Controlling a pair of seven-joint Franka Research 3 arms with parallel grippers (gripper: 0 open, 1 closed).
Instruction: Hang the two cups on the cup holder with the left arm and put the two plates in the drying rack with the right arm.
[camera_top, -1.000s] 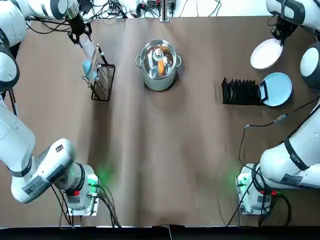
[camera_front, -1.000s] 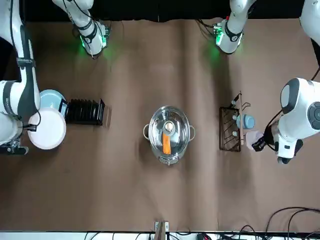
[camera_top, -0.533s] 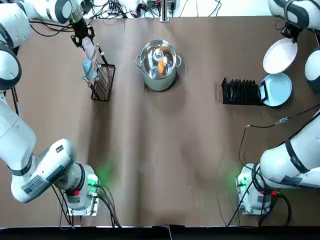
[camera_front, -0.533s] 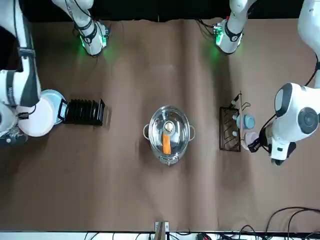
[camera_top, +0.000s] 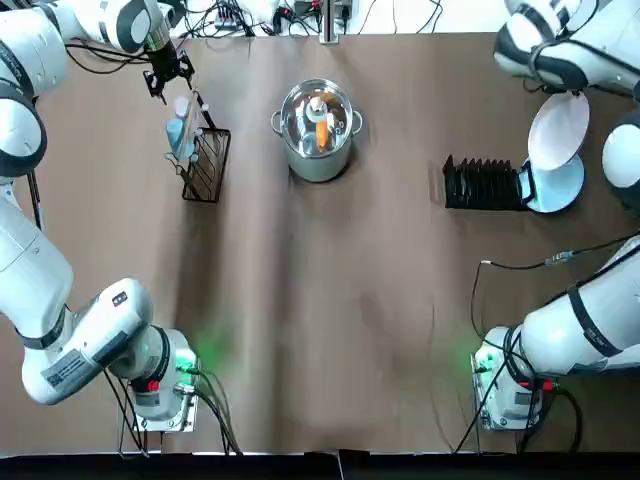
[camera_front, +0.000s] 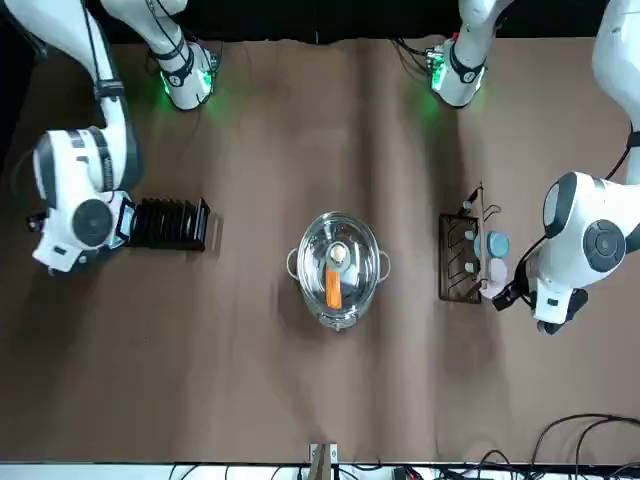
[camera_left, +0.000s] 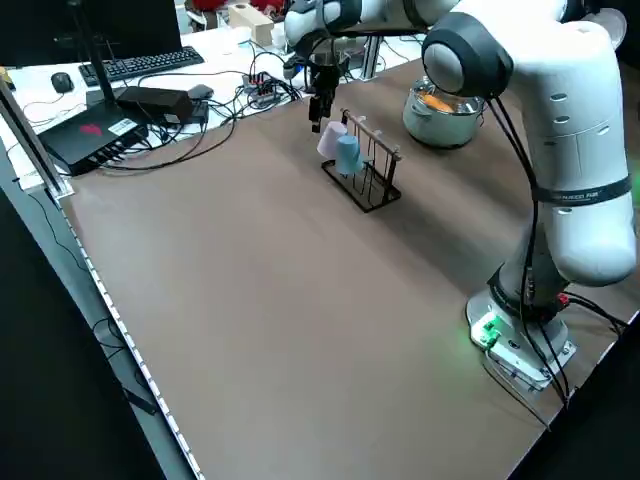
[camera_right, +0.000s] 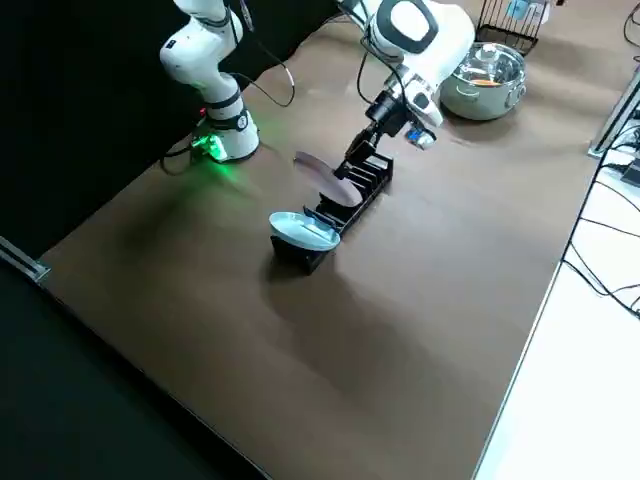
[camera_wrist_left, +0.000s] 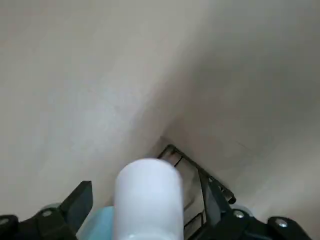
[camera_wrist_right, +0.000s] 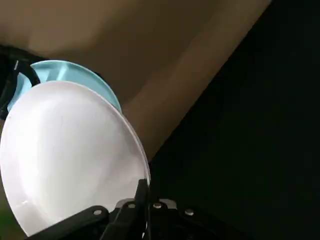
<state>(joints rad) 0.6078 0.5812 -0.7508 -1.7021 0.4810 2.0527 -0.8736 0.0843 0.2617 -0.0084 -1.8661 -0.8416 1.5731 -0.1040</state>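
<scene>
Relative to the rack (camera_right: 375, 178): right claw (camera_wrist_right: 146, 207) above, closed on white plate (camera_wrist_right: 70, 155); left claw (camera_wrist_left: 155, 215), well apart, open, empty.

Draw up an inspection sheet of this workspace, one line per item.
Surface: brown covering, creased; spills: nothing seen
Light blue cup: at the cup holder's pegs
White cup: beside it, also at the holder
Light blue plate: in the end of the drying rack
White plate: tilted above that end
Clutter: lidded pot between holder and rack
Left tool: open around the white cup
Right tool: shut on the white plate's rim
Cables: black, trailing at both arm bases
Surroundings: keyboard and mouse on white desk
</scene>
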